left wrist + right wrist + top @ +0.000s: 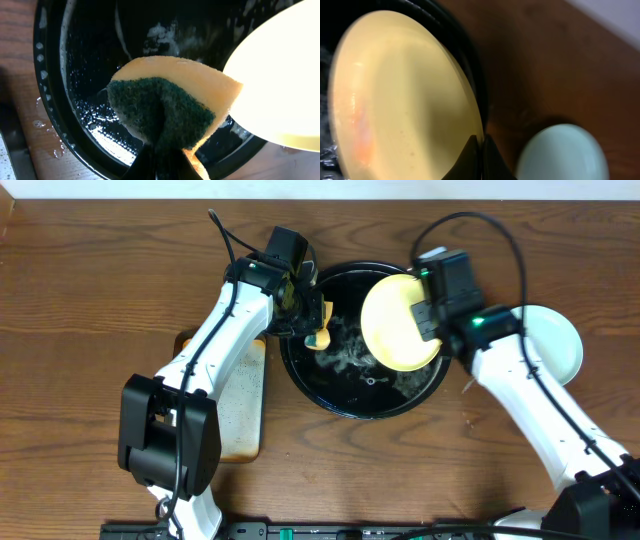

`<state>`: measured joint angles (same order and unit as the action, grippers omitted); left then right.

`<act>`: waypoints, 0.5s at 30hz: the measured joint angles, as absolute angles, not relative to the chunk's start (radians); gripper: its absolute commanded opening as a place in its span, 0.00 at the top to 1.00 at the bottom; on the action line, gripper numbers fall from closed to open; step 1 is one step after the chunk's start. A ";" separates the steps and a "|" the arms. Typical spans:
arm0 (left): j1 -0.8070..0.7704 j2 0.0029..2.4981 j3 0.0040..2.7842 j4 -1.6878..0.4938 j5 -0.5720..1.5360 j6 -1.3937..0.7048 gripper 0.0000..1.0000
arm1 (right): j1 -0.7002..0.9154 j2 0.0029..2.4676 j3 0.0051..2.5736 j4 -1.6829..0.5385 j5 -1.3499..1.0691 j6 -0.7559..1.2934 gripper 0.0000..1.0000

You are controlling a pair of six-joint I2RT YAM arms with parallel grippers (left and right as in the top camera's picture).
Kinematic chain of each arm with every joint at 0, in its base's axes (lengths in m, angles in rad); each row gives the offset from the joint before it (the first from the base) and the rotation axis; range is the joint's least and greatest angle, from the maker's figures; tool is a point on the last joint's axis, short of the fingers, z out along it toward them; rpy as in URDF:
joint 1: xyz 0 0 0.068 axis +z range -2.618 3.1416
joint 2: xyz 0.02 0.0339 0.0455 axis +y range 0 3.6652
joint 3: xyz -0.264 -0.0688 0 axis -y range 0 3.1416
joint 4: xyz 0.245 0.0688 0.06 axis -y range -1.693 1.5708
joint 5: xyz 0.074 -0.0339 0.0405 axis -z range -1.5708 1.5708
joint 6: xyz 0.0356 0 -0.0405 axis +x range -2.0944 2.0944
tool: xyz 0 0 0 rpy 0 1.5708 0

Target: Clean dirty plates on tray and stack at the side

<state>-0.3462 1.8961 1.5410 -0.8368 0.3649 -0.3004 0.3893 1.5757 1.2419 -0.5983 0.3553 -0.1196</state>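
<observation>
**Black tray** (pixel 362 411): centre of the table, wet and foamy inside.

**Yellow plate** (pixel 398 325): held over the tray's right half and tilted on edge. The right gripper (pixel 481 152) is clamped thin on its rim. An orange patch shows on its face in the right wrist view, but it is the sponge's reflection, not dirt.

**Blue-green plate** (pixel 556 345): on the table just right of the tray (one plate or a stack, cannot tell).

**Sponge** (pixel 170 107): yellow with a green scouring side, clenched in the left gripper (pixel 161 164) over the tray's left part. It is near the yellow plate's edge but apart from it.

**Risks:** the hold is a narrow rim pinch on wet plastic. Sponge pressure far from that pinch could lever the plate round or slip it down into the tray.

**Pose:** the left arm runs diagonally up from the front left, wrist turned toward the plate. The right arm comes in from the front right, wrist bent inward over the tray's rim.
</observation>
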 measured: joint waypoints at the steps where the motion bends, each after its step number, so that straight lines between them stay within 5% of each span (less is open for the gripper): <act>1: -0.346 1.896 1.541 -0.843 0.366 -0.297 0.92 | 0.413 1.576 1.242 -0.593 0.395 -0.139 0.99; 15: -0.155 1.678 1.542 -1.224 0.016 -0.279 0.92 | 0.580 1.575 1.242 -0.503 0.829 -0.351 0.99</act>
